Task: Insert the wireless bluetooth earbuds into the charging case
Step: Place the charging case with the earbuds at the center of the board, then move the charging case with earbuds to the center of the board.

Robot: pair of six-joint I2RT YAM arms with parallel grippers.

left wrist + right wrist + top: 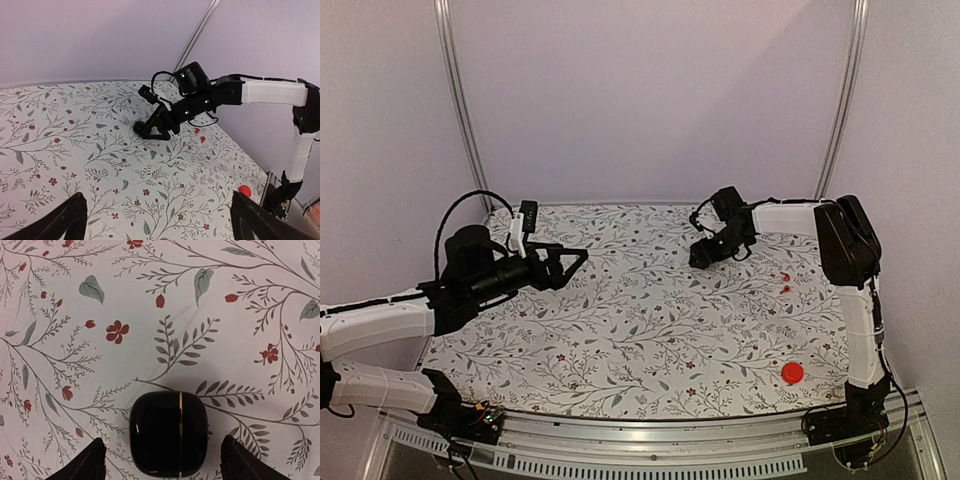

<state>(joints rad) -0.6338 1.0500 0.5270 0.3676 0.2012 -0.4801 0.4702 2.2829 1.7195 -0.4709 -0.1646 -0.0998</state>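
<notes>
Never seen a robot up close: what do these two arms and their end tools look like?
The left arm and right arm match: white tube segments linked by chunky black joints. The left tool and right tool are black, each with two tapered fingers. Thin black cables loop alongside; small green lights dot the right wrist.

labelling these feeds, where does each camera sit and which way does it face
Top external: above and behind the left arm and right arm, looking down on the table; both show.
Left wrist: faces across at the right arm; own fingertips at bottom corners.
Right wrist: straight down on the charging case; own fingertips flank it.
Shared: top and left wrist both show the red disc.
</notes>
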